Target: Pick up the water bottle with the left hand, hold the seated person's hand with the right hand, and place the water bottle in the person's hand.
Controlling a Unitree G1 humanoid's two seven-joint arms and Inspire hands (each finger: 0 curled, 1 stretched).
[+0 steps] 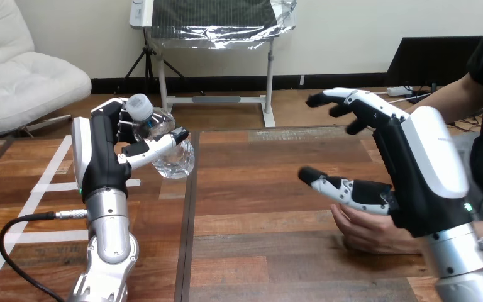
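now, with your left hand [104,157] curled round the water bottle [158,139] above the worktop [258,195], ease your right hand [418,167], fingers [358,100] spread, gently down around the person's hand [368,231] beneath it.

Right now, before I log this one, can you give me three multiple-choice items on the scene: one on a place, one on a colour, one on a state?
1. Where is the water bottle? A in the left hand; B in the right hand; C in the person's hand.
2. What colour is the bottle's cap? A red; B white; C blue.
3. How are the right hand's fingers? A curled round the person's hand; B pinching the cap; C open.
Answers: 1 A, its fingers wrap the bottle; 2 B, the cap shows white; 3 C, they spread straight above the person's hand.
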